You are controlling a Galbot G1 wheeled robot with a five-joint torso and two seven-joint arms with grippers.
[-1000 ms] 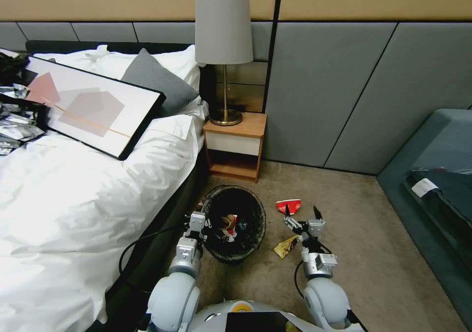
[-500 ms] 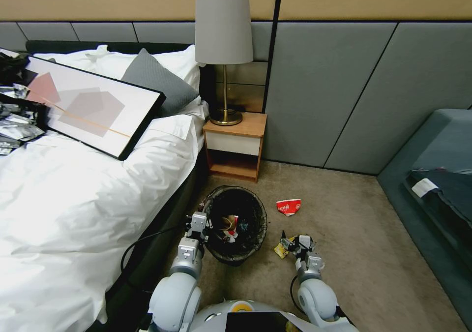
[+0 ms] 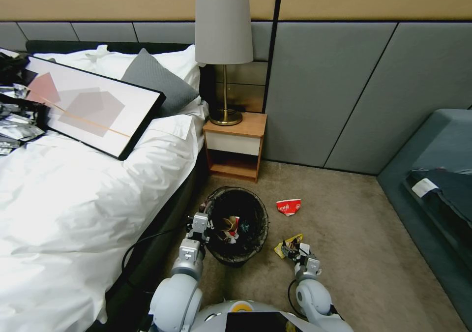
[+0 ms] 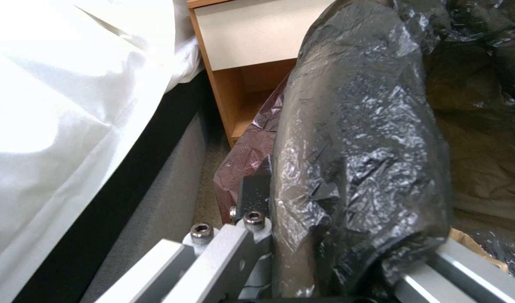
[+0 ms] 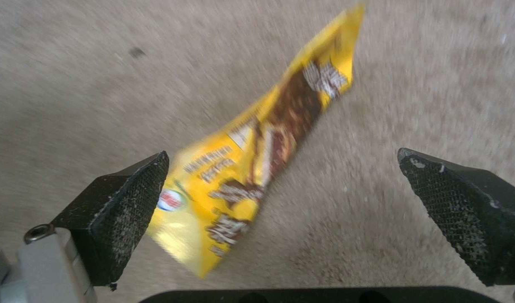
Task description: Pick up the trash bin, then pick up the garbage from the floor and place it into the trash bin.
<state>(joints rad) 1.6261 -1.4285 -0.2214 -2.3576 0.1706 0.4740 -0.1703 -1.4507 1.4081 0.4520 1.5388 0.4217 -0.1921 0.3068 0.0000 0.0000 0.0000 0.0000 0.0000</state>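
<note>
**Head view: bin held beside the bed, right tool over a wrapper**

Head view shows the trash bin (image 3: 237, 225) on the carpet (image 3: 344, 233), squeezed close to the bed (image 3: 73, 199) and just in front of the nightstand (image 3: 235, 145) with its lamp (image 3: 223, 51). Litter already lies inside the bin. The left tool (image 3: 199, 222) is clenched on the bin's rim on the bed side; the left wrist view shows the black bag liner (image 4: 358, 139) pinched between its fingers (image 4: 252, 198), with the bed's dark base just beside it.

The right tool (image 3: 297, 250) is low over the carpet at the yellow snack wrapper (image 3: 287, 245), near the bin's right side. In the right wrist view its fingers (image 5: 123, 202) are spread wide and released, the wrapper (image 5: 257, 151) lying between them; one finger seems to touch the wrapper's edge, though blur makes that uncertain.

A crushed red-and-white cup (image 3: 288, 206) lies farther off toward the wall. A blue sofa (image 3: 437, 174) borders the carpet on the right.
</note>
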